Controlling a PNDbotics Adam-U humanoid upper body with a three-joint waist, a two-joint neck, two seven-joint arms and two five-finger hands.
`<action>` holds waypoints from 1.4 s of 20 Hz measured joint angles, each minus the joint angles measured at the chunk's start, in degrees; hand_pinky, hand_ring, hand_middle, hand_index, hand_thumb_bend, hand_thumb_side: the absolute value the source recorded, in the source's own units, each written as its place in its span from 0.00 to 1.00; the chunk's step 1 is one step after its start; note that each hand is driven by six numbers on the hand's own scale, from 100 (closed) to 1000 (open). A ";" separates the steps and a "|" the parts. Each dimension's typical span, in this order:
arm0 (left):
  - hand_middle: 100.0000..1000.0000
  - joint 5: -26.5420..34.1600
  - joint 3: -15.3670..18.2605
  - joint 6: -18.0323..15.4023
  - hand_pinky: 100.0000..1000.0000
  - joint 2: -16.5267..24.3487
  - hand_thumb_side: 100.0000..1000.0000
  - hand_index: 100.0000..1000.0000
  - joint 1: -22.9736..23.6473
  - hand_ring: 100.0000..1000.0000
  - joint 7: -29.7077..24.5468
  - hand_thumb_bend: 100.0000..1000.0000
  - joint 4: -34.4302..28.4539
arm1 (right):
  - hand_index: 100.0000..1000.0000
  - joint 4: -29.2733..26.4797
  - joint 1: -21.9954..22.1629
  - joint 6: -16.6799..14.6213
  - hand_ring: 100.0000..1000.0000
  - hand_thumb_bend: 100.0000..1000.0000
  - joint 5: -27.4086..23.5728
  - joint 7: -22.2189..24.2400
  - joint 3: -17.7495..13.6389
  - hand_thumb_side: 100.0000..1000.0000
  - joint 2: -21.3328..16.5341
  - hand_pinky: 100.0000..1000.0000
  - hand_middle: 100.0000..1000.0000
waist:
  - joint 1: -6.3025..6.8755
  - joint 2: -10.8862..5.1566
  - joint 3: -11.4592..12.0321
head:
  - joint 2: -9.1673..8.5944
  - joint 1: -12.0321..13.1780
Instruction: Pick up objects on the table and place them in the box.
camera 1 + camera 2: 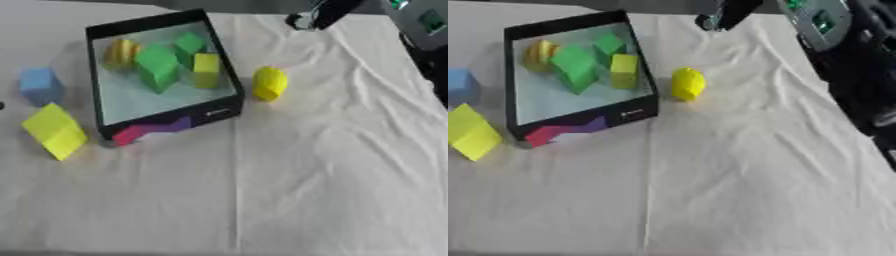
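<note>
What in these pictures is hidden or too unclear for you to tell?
- Robot's hands: only one hand and its arm are visible, at the top right, partly cut off.
- Orange-yellow object in the box: left eye view, shape blurred, partly behind the green block.
- Blue block: right eye view, cut by the left edge.
- Grey device: right eye view, cut off at the top, part of the robot's arm.

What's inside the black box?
Inside the box are a big green block, a smaller green block, a yellow block and a rounded yellow piece. Anything beneath the blocks is hidden.
</note>
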 measured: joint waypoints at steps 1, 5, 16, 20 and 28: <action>0.72 -0.06 0.03 0.03 0.71 0.01 0.78 0.77 0.00 0.76 0.04 0.00 0.00 | 0.91 -1.11 0.97 0.28 0.85 0.19 -0.55 0.16 0.09 0.07 -0.51 0.85 0.78 | -0.03 0.00 -0.01 | 0.00 0.03; 0.72 -0.17 0.08 0.06 0.71 0.10 0.78 0.77 0.00 0.76 0.18 0.00 0.00 | 0.92 -6.90 5.42 2.20 0.85 0.18 -1.31 -0.91 0.51 0.06 -1.23 0.85 0.79 | -0.17 0.00 -0.09 | 0.00 0.42; 0.72 -0.23 0.11 0.08 0.71 0.50 0.79 0.77 0.38 0.76 0.22 0.00 0.01 | 0.91 -15.51 14.73 14.23 0.83 0.11 1.44 -9.58 1.57 0.03 1.56 0.84 0.77 | -0.38 0.00 -0.47 | 0.00 0.78; 0.71 -0.25 0.11 0.15 0.71 0.51 0.79 0.77 0.40 0.76 0.15 0.00 0.02 | 0.91 -15.65 15.59 16.75 0.84 0.09 2.56 -11.16 2.30 0.07 3.10 0.85 0.77 | -0.38 0.00 -0.53 | -0.01 0.75; 0.72 -0.26 0.10 0.20 0.71 0.51 0.79 0.77 0.42 0.76 0.13 0.00 0.02 | 0.92 -12.88 15.77 18.31 0.84 0.07 3.58 -13.28 3.37 0.14 7.14 0.85 0.78 | -0.38 0.00 -0.51 | -0.03 0.37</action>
